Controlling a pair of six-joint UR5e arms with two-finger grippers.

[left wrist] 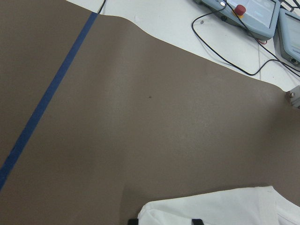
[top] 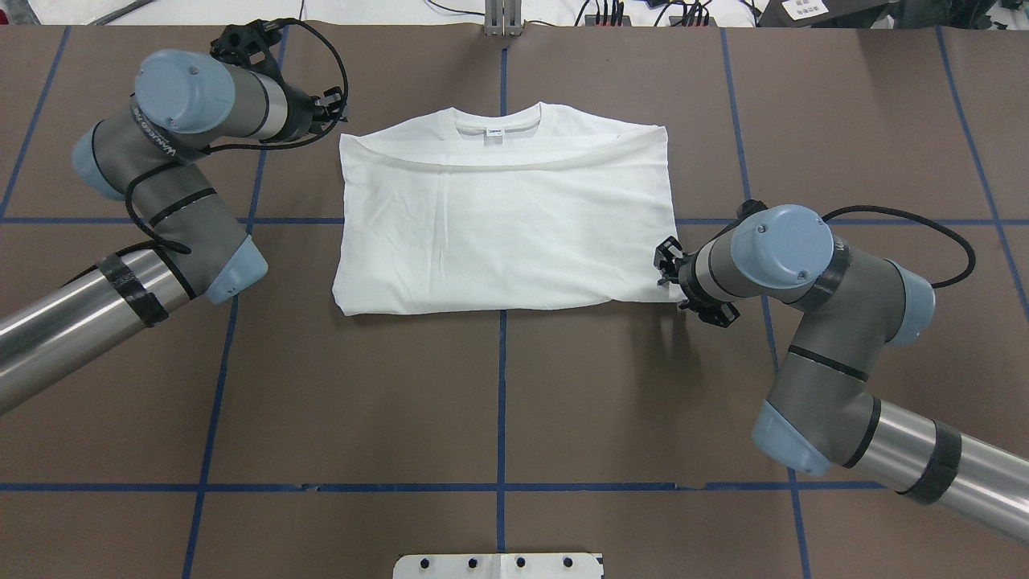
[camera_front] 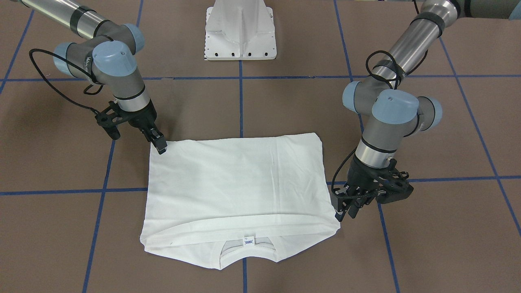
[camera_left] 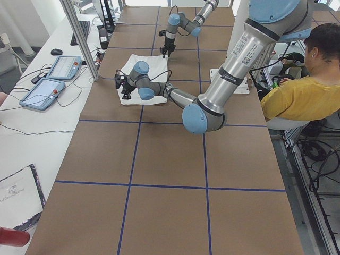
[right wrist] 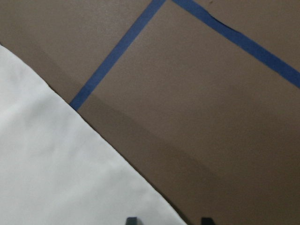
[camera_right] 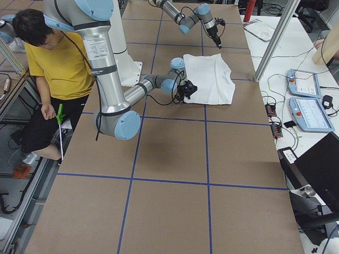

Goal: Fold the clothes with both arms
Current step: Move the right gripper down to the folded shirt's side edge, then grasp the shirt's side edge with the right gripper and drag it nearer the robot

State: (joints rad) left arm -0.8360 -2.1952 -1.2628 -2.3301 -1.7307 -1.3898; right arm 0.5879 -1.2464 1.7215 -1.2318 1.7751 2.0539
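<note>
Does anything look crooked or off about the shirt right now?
Nothing serious. The shirt lies flat but slightly askew to the tape lines, and its folded-over layer stops short of the collar, leaving the label showing.

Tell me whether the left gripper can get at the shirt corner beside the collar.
Likely yes. The left gripper sits open right beside that corner of the T-shirt, and its wrist view shows the corner between the fingertips. Only bare table lies around it; nothing blocks the way.
</note>
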